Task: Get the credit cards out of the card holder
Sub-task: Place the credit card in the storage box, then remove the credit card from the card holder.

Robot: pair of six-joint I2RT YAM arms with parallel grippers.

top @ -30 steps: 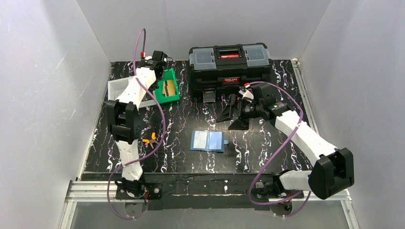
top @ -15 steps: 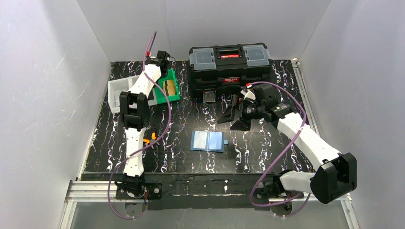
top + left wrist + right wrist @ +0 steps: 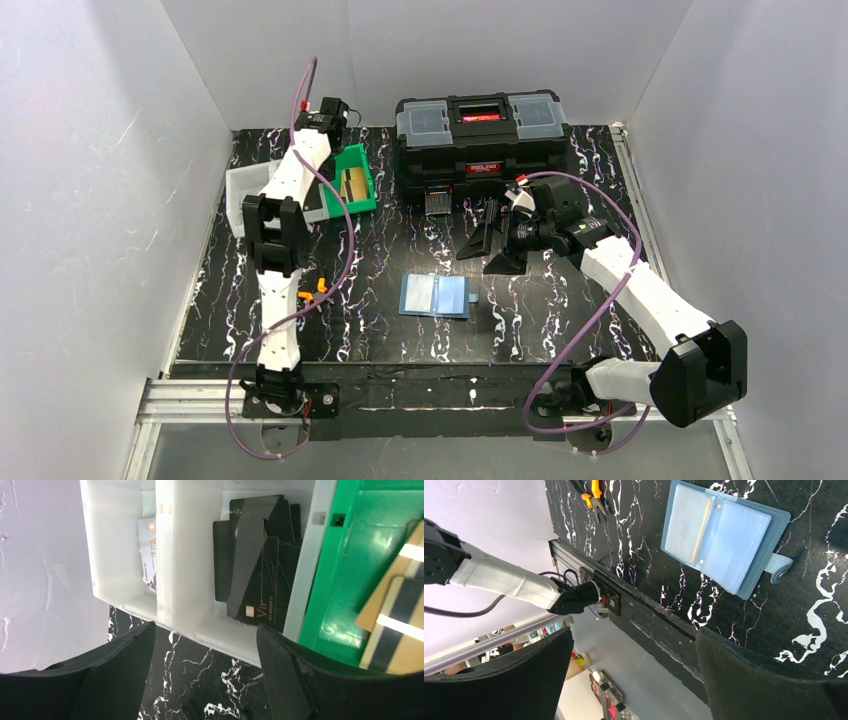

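Observation:
The card holder [image 3: 436,296] lies open and flat in the middle of the table, its light blue sleeves [image 3: 716,535] facing up. Several dark credit cards [image 3: 255,565] lie stacked in a white bin [image 3: 182,555]. Orange-tan cards [image 3: 395,610] lie in the green bin [image 3: 350,580] beside it. My left gripper [image 3: 205,675] hovers open above the near wall of the white bin, with nothing between its fingers. Behind and to the right of the card holder, above the table, my right gripper [image 3: 488,250] is open and empty.
A big black toolbox [image 3: 480,135] stands at the back centre. The white bin [image 3: 240,190] and green bin [image 3: 362,160] sit at the back left, and a white card [image 3: 147,550] lies in the white bin's other compartment. Orange pliers [image 3: 315,292] lie left of the card holder.
The left arm's elbow has swung right and its wrist is still over the bins. Its jaws were shut a second ago and now stand open. The right arm has barely moved.

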